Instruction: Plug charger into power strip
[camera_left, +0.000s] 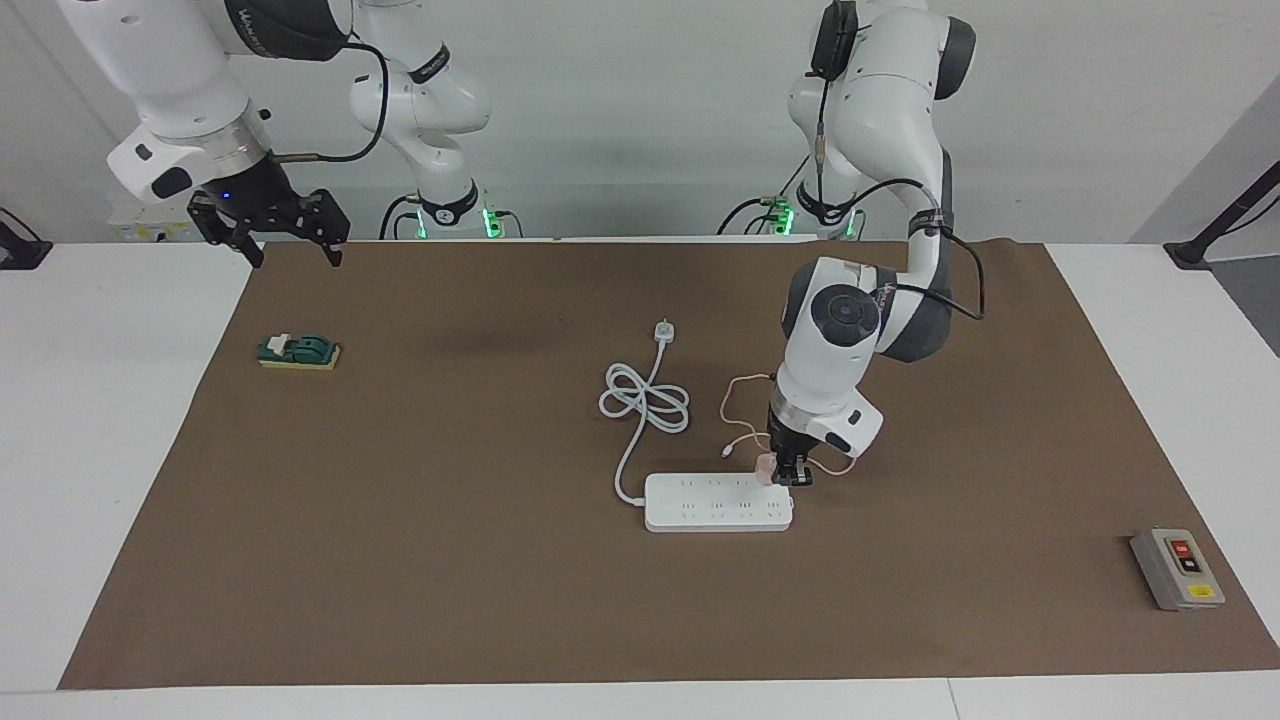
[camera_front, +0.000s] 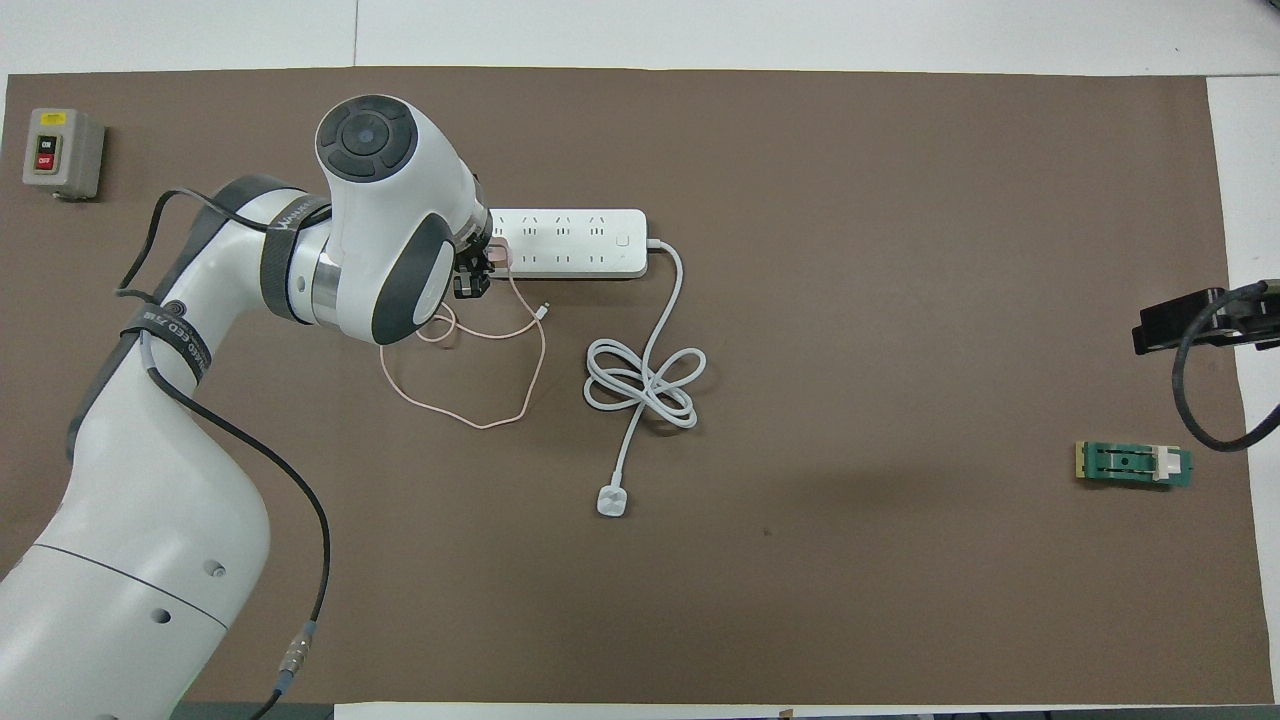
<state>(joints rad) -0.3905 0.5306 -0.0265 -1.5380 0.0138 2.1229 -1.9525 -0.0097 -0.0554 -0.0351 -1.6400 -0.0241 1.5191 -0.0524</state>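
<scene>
At the end of the power strip toward the left arm's side of the table, the left gripper is squeezed shut on the charger, a small pink cube. The cube sits right at the strip's edge that is nearer to the robots, over the last socket there, and I cannot tell if its prongs are already in the holes. To do this step well, I think the arm should keep the cube straight up, line the two prongs up with the slots, and push gently straight down. If the cube tips, the prongs could miss or the strip could slide on the brown mat. The thin pink cable lies in loose loops on the mat, nearer to the robots than the strip, so it should not tug on the cube. The left arm bends over from its base, with its wrist pointing almost straight down at the strip. The strip's thick white cord curls up nearer to the robots and ends in a white plug. The right gripper waits up high over the middle of the mat's edge at its own end, with its fingers spread wide and holding nothing. A green block lies at that end, and a grey button box lies at the left arm's end.
</scene>
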